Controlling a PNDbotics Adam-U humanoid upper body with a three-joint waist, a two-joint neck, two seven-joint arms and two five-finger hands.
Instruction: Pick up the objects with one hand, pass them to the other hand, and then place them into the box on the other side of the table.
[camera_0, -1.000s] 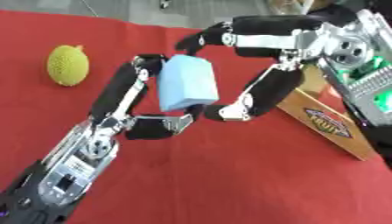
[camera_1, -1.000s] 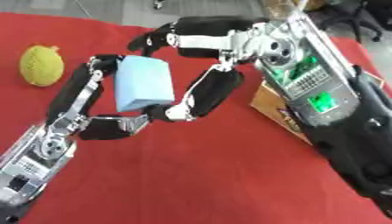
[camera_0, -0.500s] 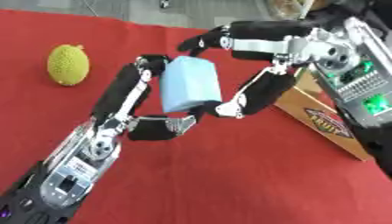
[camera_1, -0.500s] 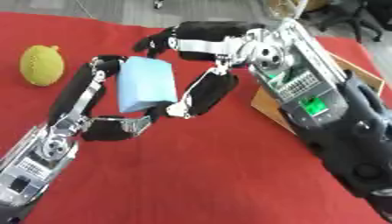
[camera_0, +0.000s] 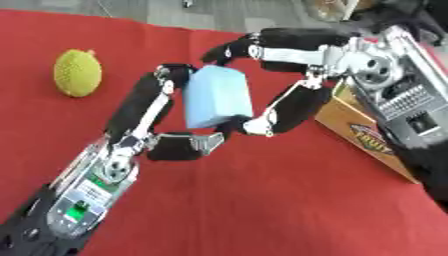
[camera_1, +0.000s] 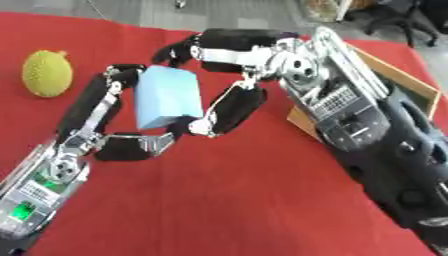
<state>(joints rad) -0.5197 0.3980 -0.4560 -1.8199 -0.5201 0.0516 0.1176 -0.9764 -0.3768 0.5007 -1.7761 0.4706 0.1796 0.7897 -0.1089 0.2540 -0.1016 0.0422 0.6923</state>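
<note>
Above the middle of the red tablecloth (camera_0: 262, 210), a light blue block (camera_0: 217, 97) stands upright in the air between the two hands. The left hand (camera_0: 153, 125) comes up from the near left corner; its long fingers (camera_0: 149, 97) run along the block's left face and its thumb (camera_0: 188, 145) curls under the lower edge, so it is pinching the block. The right hand (camera_1: 236, 75) reaches in from the right: its upper fingers (camera_1: 188, 45) arch over the top of the block and its lower digit (camera_1: 229, 107) bends in to touch the bottom right corner, so this hand is curled round the block as well. The wooden box (camera_1: 407, 87) sits on the right side of the table, largely hidden behind the right forearm. A yellow-green bumpy fruit (camera_0: 77, 72) lies on the cloth at far left, well apart from the hands. Against the picture of a second ago, the block and both hands keep nearly the same arrangement; the whole view has shifted a little, and the right hand's lower digit seems slightly tighter under the block's corner, though that change is small.
</note>
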